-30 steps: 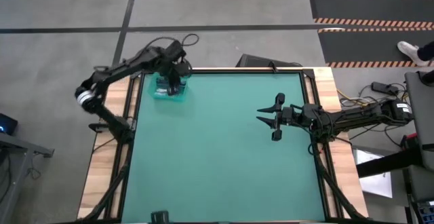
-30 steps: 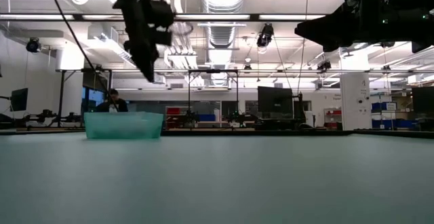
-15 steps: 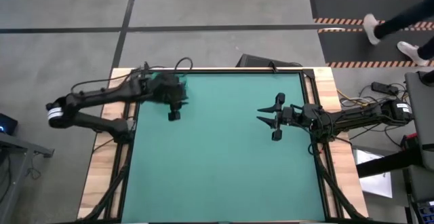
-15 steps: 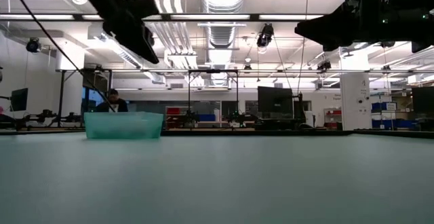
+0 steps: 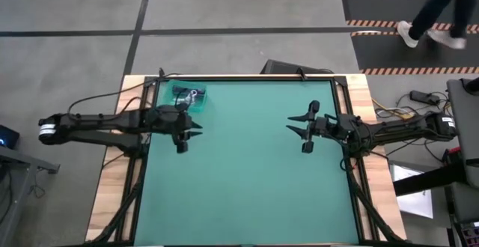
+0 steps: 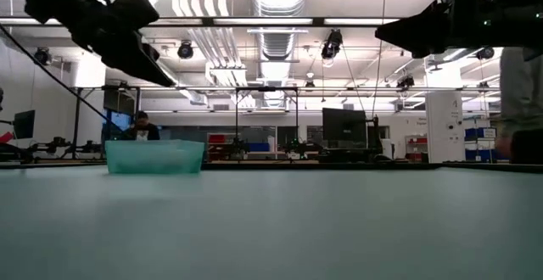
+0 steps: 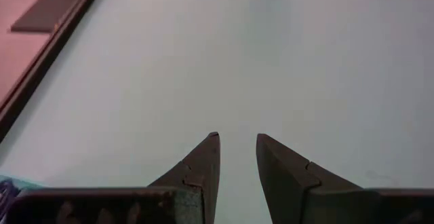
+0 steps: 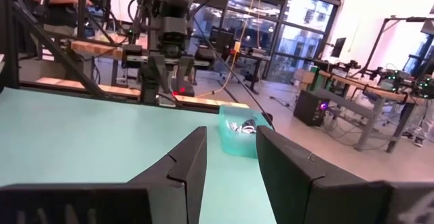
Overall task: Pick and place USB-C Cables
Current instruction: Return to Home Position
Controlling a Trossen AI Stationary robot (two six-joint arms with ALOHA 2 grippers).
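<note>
The short, thin USB-C cables (image 5: 187, 95), white and dark bundles, lie heaped together inside the translucent teal plastic tray (image 5: 200, 104) at the table's far left corner. From the right wrist view I can pick out a pale coil and a darker one above the rim, but I couldn't count them. I see no cable out on the mat, so to my eye the collecting is done and the arms are simply parking.

The tray is a shallow, straight-walled tub, clear enough to hint at what it holds. Its walls should keep those springy little bundles from sliding off.

Just beside the tray, nearer the table's middle, the left gripper (image 5: 191, 129) hangs above the smooth, matte green table mat (image 5: 247, 187). Its two dark wedge-shaped fingers (image 7: 200, 166) are parted by a slim gap with nothing between them. Well apart, across the table, the right gripper (image 5: 294, 129) mirrors it: raised off the mat, facing the tray, fingers likewise parted and empty.

A person (image 5: 438, 7) walks by on the floor beyond the table.
</note>
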